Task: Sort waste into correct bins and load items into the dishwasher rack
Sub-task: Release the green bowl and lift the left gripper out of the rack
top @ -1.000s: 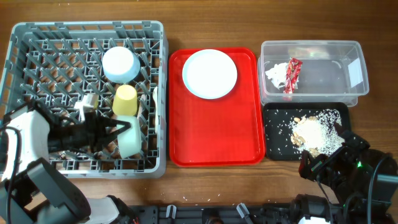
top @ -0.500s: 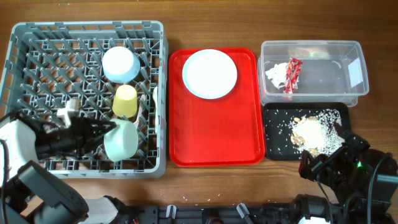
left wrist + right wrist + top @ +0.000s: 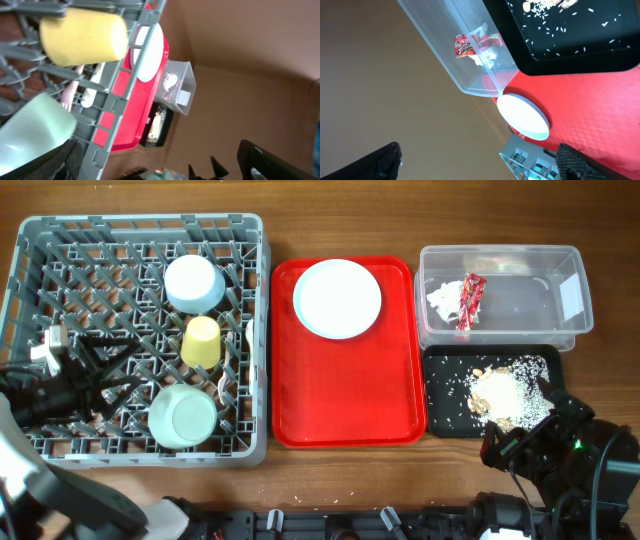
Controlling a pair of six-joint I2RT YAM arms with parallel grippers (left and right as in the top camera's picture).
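Observation:
The grey dishwasher rack (image 3: 30,240) holds an upturned light blue bowl (image 3: 193,283), a yellow cup (image 3: 201,340) and a pale bowl (image 3: 183,415) lying mouth down near its front. White cutlery (image 3: 250,332) stands by its right wall. My left gripper (image 3: 122,366) is open over the rack, left of the pale bowl and apart from it. The wrist view shows the cup (image 3: 82,35), the pale bowl (image 3: 30,130) and the empty left gripper (image 3: 165,165). The white plate (image 3: 337,298) lies on the red tray (image 3: 345,400). My right gripper (image 3: 505,445) is open and empty (image 3: 480,162).
The clear tub (image 3: 530,285) holds the napkin (image 3: 440,297) and the red wrapper (image 3: 471,300). In front of it the black tray (image 3: 445,415) holds rice-like scraps (image 3: 500,392). My right arm rests at the table's front right corner, just below the black tray.
My left gripper has opened and let go of the pale bowl, which now rests mouth down in the rack's front. The gripper has drawn back to the left. The right arm is still.

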